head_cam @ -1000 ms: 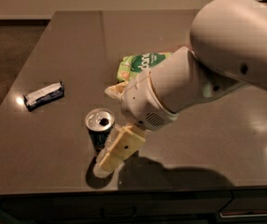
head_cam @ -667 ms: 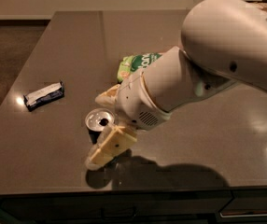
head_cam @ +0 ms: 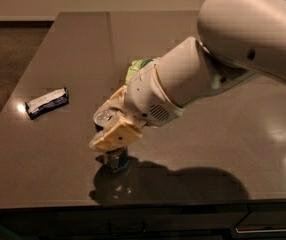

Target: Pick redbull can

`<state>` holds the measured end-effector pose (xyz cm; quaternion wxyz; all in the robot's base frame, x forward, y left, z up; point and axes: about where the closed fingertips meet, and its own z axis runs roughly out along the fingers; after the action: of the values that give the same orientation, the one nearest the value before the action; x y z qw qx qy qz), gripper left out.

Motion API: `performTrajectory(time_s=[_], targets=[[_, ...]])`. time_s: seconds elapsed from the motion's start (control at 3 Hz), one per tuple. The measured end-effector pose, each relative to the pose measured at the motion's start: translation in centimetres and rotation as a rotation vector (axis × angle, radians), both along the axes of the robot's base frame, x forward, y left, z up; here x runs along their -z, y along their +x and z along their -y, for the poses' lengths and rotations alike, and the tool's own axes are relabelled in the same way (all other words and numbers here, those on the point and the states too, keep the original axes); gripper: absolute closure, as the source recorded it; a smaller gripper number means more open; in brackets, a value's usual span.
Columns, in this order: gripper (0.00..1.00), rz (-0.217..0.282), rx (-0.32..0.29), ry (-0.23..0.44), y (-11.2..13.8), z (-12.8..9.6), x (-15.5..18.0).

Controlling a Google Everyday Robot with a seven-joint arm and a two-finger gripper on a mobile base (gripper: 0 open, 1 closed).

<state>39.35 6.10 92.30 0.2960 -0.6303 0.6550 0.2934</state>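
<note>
Gripper [head_cam: 106, 125] hides the middle of the redbull can [head_cam: 116, 160] on the table [head_cam: 208, 149]; grip cannot be told.

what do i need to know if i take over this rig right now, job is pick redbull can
End effector: down at the can, near the front edge of the table; grip not confirmed from this view.
Can: upright, base seemingly on the table, partly hidden by the end effector.
Also there: wrapped snack bar at the picture's left, green bag behind the arm, both apart from the can.
Done: approach.
Left: confirm grip, lift the can.
</note>
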Motion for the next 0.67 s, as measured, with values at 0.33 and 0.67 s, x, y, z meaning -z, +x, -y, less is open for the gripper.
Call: performTrajectory(time_s=[0.33, 0.67], targets=[[0.88, -0.005, 0.014, 0.025, 1.0, 1.0, -2.3], [1.0, 0.038, 0.035, 0.07, 3.0, 2.9, -7.9]])
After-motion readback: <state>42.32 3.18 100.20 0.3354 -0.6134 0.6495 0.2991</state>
